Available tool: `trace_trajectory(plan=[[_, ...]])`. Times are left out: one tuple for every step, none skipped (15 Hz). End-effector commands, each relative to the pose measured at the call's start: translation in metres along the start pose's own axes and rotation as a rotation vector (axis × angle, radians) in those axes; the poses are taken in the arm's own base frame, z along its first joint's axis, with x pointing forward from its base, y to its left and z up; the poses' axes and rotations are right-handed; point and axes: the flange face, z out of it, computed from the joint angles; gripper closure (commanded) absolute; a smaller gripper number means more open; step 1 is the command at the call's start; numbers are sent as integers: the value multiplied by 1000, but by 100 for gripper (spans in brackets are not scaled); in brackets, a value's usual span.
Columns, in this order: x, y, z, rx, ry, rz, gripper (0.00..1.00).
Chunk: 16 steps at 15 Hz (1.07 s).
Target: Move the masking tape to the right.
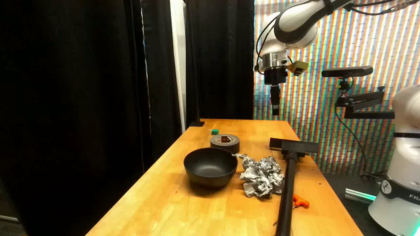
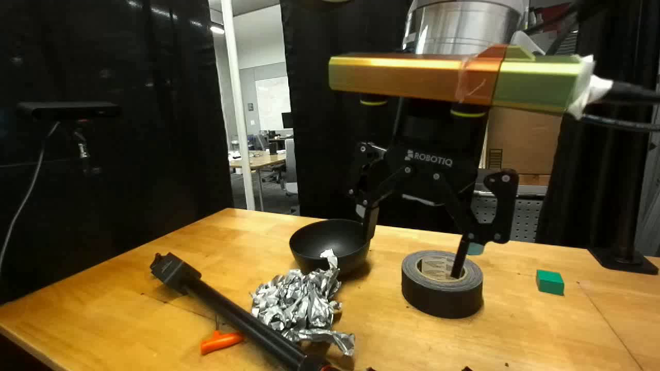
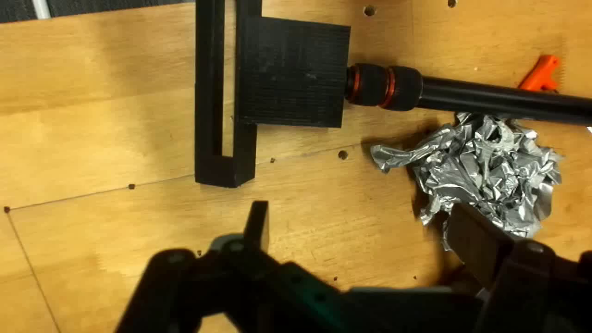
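One low, dark, round roll of masking tape [image 2: 439,299] lies flat on the wooden counter [image 1: 157,209], between one round black bowl [image 1: 210,168] and one small green block [image 2: 550,282]. Also there: one crumpled silver foil heap [image 2: 299,304], one long black pole [image 1: 288,191], one orange handle [image 2: 221,341]. The one tool [image 3: 360,212] — two dark jaws, standing well apart — hangs above the counter.

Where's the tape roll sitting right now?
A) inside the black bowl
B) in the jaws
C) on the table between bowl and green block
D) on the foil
C: both exterior views show the tape roll on the table between black bowl and green block.
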Motion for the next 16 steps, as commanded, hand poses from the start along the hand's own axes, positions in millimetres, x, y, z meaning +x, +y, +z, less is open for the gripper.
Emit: trace_trajectory(plan=[[1, 0, -2, -1, 3, 0, 0], [1, 1, -4, -2, 7, 0, 0], [1, 1, -5, -3, 9, 0, 0], [1, 1, -5, -3, 9, 0, 0], [1, 1, -5, -3, 10, 0, 0], [1, 1, -5, -3, 10, 0, 0], [1, 1, -5, -3, 10, 0, 0], [1, 1, -5, -3, 10, 0, 0], [1, 1, -5, -3, 10, 0, 0], [1, 1, -5, -3, 10, 0, 0], [1, 1, -5, -3, 10, 0, 0], [1, 1, -5, -3, 10, 0, 0], [1, 1, -5, -3, 10, 0, 0], [1, 1, -5, -3, 10, 0, 0], [4, 0, -8, -11, 12, -4, 0], [7, -2, -12, -22, 15, -14, 0]])
